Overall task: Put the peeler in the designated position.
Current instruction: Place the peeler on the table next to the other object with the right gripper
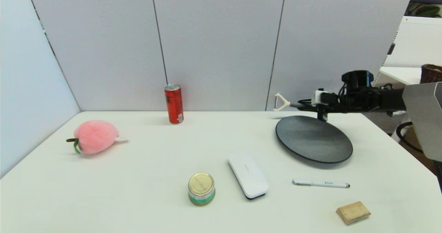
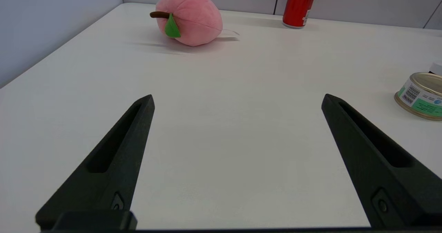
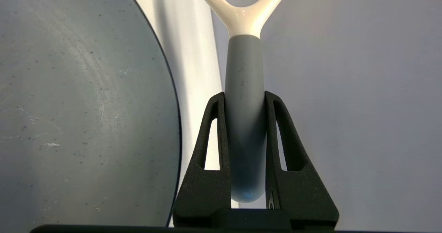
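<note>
A: White table, grey partition panels behind and to the robot's left. Right side of the table open past the edge.

B: Right gripper held above the table at the far rim of the dark round plate. Fingers clamped on the grey handle of the peeler. White forked head pointed toward the robot's left, clear of the plate and close to the back panels.

A: Checked in the right wrist view: handle of the peeler pinched between both fingers, butt end deep in the grip. Plate rim just beside the fingers, a strip of table between rim and wall. Blade cut off by the frame there; fork seen whole only from the head view.

B: Left gripper low over the near left part of the table, fingers wide apart, nothing between them. Not in the head view at all.

A: Open ground: wide bare stretch in the middle, between red can at the back and gold-lidded tin near the front. Pink plush peach well off to the left.

B: Nearer the front: white case beside the tin, white pen in front of the plate, wooden block near the front right edge. All apart from one another.

A: Left wrist view: peach, can base, tin and a corner of the white case only. No plate, no peeler from there.
</note>
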Tool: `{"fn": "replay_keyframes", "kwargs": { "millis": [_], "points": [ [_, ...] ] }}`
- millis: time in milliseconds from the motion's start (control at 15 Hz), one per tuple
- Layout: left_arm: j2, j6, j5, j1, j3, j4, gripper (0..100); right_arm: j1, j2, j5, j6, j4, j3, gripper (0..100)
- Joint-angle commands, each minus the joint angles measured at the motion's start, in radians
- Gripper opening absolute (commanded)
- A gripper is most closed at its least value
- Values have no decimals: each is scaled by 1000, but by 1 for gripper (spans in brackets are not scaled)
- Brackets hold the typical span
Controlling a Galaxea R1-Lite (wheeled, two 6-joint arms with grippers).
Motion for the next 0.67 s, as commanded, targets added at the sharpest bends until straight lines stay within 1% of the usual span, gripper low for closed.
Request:
{"fn": "replay_keyframes", "kwargs": {
  "millis": [67, 267, 333, 533, 667],
  "points": [
    [2, -1, 0, 0, 2, -1, 100, -2, 10, 5, -8, 4, 4, 0],
    [2, -1, 0, 0, 2, -1, 100, -8, 16, 3, -27, 4, 4, 0],
    [2, -1, 0, 0, 2, -1, 100, -6, 16, 5, -28, 5, 6, 100],
    [2, -1, 0, 0, 2, -1, 100, -5, 15, 3, -24, 5, 6, 100],
    [2, -1, 0, 0, 2, -1, 100, 0, -11, 5, -7, 5, 6, 100]
  ]
}}
